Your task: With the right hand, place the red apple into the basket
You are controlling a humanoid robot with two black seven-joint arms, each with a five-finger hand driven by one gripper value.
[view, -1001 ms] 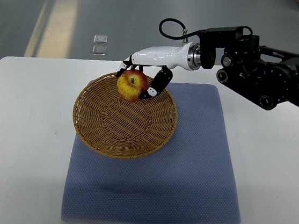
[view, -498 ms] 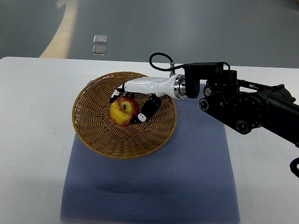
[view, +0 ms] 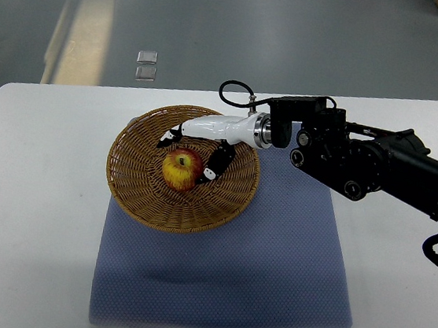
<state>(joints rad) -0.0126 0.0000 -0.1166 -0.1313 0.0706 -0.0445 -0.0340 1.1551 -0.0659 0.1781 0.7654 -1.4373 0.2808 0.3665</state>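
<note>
You had the red apple [view: 182,169] down in the middle of the basket [view: 132,194], resting on the woven floor, with the right hand [view: 195,155] just over its far side. The fingers [view: 215,163] looked loosened around the fruit, one dark-tipped finger lying against its right flank and another above its top-left, so the grip read as half released, not a firm hold; whether any tip pressed on the skin was too fine to tell. The step in hand was the release. To do it well, you needed to spread the fingers fully before lifting, then draw the hand straight up and back toward the right, so no fingertip dragged the apple sideways. The apple was round, smooth and glossy, red shading to yellow, so a nudge would have set it rolling. The basket was shallow, round wicker with a ribbed weave and a low sloping wall, which would have checked a small roll. It sat partly on a blue textured mat [view: 271,265] on the white tabletop [view: 31,214].
</note>
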